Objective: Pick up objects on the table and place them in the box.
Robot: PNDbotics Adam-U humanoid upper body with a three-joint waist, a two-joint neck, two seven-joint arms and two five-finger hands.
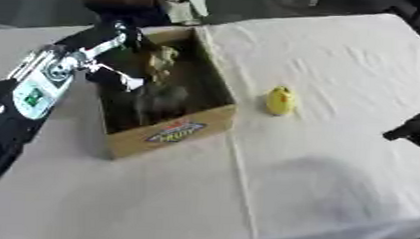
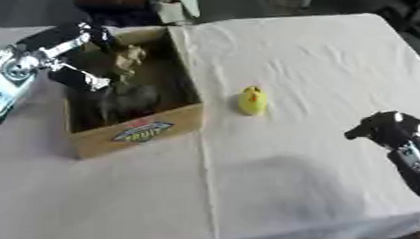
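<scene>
Box (image 1: 174,133) holds tan toy (image 1: 161,60), dark item (image 1: 161,101); yellow duck (image 1: 280,100) outside.

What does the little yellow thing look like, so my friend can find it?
Find the white-covered table, then the open cardboard box on its left part. Just right of the box, apart from it, stands the small yellow toy. It is the only bright yellow thing, alone on bare cloth.

A coloured diamond-shaped logo is printed on the front wall of the cardboard box (image 1: 171,132). Its lettering reads "FRUIT".
</scene>
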